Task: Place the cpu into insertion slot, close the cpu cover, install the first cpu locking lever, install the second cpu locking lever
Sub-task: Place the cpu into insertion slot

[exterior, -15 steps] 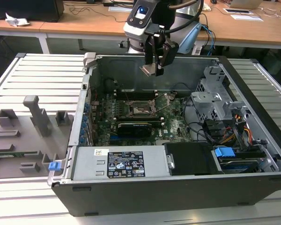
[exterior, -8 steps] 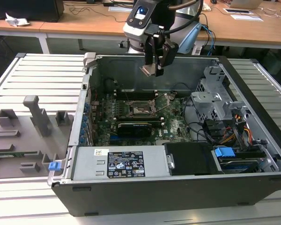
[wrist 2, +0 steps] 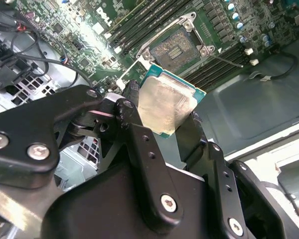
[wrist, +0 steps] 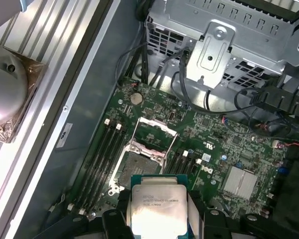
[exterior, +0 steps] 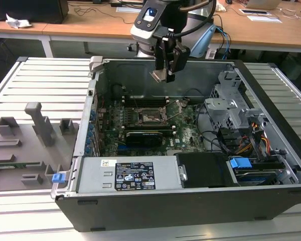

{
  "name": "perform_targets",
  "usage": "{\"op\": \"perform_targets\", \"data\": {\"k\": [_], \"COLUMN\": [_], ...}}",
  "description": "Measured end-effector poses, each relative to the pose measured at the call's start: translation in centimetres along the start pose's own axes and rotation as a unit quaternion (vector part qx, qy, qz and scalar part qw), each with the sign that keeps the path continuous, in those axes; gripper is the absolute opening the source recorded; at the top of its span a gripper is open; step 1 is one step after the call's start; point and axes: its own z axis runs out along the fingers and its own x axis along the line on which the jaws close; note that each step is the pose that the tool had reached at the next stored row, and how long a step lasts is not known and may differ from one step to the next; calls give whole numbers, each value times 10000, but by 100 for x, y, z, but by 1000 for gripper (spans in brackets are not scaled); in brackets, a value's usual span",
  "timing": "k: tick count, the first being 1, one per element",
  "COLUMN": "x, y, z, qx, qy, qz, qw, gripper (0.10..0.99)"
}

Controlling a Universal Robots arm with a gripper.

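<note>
The cpu is a small square chip with a silvery top, and my gripper is shut on it above the open computer case. In both wrist views the chip sits clamped by its edges between the black fingers. It hangs tilted and well above the motherboard. The insertion slot lies bare below it, a dark square with a silver rim. The cpu cover is swung open at the socket's right side in the exterior view. A thin locking lever stands raised beside the socket.
Long memory slots flank the socket. A black graphics card lies in front of it, and a power supply beyond that. A metal drive cage with cables is on the exterior view's right. A grey fixture tray lies outside the case.
</note>
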Motion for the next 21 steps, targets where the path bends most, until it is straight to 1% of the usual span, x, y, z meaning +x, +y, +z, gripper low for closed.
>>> {"op": "perform_targets", "data": {"k": [2,3,5,11,13,17,19,21], "x": [0,0,0,-1,-1,-1,-1,-1], "y": [-1,-1,-3,-6,-7,-8,-8,-9], "z": [6,15,37,58,65,73,78,84], "qx": [-3,-6,-9,-14,-17,-19,-20,-23], "qy": [-16,-34,-59,-84,-95,-111,-120,-138], "qz": [184,383,641,935,1068,1221,1317,1526], "qw": [9998,9993,9979,9956,9942,9925,9912,9882], "gripper": [537,537,537,537,537,537,537,537]}}
